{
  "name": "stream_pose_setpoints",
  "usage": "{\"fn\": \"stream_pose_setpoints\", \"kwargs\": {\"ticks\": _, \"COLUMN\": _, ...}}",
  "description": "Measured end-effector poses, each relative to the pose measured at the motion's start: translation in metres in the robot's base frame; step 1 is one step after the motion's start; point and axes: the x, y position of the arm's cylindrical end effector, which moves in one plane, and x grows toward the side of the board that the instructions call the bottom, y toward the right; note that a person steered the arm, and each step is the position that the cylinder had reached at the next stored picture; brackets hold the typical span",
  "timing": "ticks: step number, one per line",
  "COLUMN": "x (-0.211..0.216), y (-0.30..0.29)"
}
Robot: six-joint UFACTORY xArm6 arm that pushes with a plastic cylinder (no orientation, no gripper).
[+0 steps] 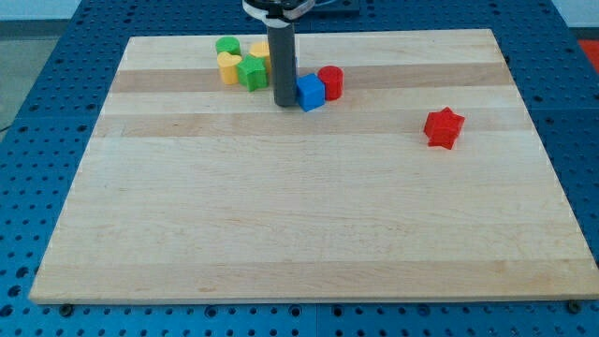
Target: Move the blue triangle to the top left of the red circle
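Note:
The blue block (311, 93), whose shape I cannot make out for sure, sits near the view's top centre, touching the left side of the red circle (330, 81). My tip (284, 101) stands on the board right against the blue block's left side. The rod rises straight up out of the view's top.
Left of the rod is a cluster: a green block (252, 72), a yellow block (228, 66), a green round block (226, 46) and a yellow block (261, 50) partly hidden behind the rod. A red star (444, 127) lies alone at the right. The wooden board (299, 234) rests on a blue table.

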Motion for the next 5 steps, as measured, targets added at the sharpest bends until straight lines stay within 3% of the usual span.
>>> {"fn": "stream_pose_setpoints", "kwargs": {"ticks": 1, "x": -0.016, "y": -0.047}}
{"fn": "stream_pose_setpoints", "kwargs": {"ticks": 2, "x": -0.019, "y": -0.01}}
{"fn": "stream_pose_setpoints", "kwargs": {"ticks": 4, "x": -0.053, "y": -0.047}}
{"fn": "stream_pose_setpoints", "kwargs": {"ticks": 5, "x": -0.063, "y": -0.029}}
